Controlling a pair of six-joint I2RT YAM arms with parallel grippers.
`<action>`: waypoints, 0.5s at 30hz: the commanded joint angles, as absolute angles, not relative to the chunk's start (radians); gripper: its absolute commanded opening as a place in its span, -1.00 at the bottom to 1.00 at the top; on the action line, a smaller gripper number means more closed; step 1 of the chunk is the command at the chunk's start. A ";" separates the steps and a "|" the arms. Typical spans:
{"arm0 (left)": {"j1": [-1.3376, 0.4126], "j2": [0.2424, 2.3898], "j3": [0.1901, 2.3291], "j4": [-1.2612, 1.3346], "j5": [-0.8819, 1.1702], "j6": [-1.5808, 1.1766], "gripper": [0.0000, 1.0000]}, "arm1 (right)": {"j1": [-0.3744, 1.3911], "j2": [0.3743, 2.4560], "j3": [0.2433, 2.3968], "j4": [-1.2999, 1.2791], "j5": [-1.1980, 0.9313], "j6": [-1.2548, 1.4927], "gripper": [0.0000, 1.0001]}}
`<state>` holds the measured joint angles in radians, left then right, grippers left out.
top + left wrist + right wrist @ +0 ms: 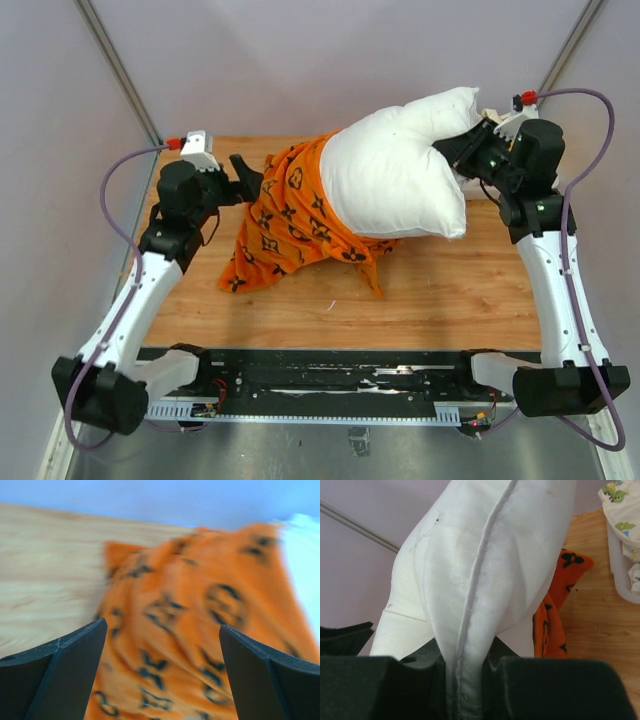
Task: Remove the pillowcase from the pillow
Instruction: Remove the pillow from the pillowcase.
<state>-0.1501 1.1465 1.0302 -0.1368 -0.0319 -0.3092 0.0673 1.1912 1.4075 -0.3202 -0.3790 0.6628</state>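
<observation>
Your left claw [245, 176] stands with its jaws wide apart and nothing between them. The bright orange fabric pillowcase with black monogram motifs [290, 225] lies just beyond its fingertips, at about 4 o'clock from the claw in the top view. In the left wrist view the claw [162, 625] frames that orange cloth [190, 630], which looks blurred there, so you cannot tell whether the tips touch it.

Your right claw [462, 150] is clamped on the plump plain white pillow [400, 170]. The right wrist view shows the pillow's [485, 555] seamed edge pinched between the two dark pads [467, 680]. From this claw the pillow extends towards 9 o'clock, tilted, with its gripped end raised.

The pillowcase is bunched on the wooden table [450, 300], at about 10 o'clock from the table's centre. It wraps the pillow's 8 o'clock end and trails under its lower edge. A strip of orange [555, 615] shows at 4 o'clock behind the pillow in the right wrist view.
</observation>
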 commanded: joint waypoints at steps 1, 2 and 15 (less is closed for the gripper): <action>-0.259 0.950 0.968 -0.009 0.316 -0.295 0.99 | 0.104 1.171 1.468 -0.214 -0.274 0.625 -0.99; -0.287 0.923 0.942 0.013 0.370 -0.313 0.98 | 0.107 1.170 1.474 -0.219 -0.271 0.623 -0.99; -0.888 0.980 0.754 0.045 -0.206 -0.304 0.83 | 0.182 1.178 1.470 -0.212 -0.223 0.619 -0.99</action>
<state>-0.7883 0.8837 0.7525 0.0040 0.0479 -0.2962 0.1394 1.1893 1.4277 -0.3111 -0.2615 0.6373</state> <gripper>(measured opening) 0.916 0.177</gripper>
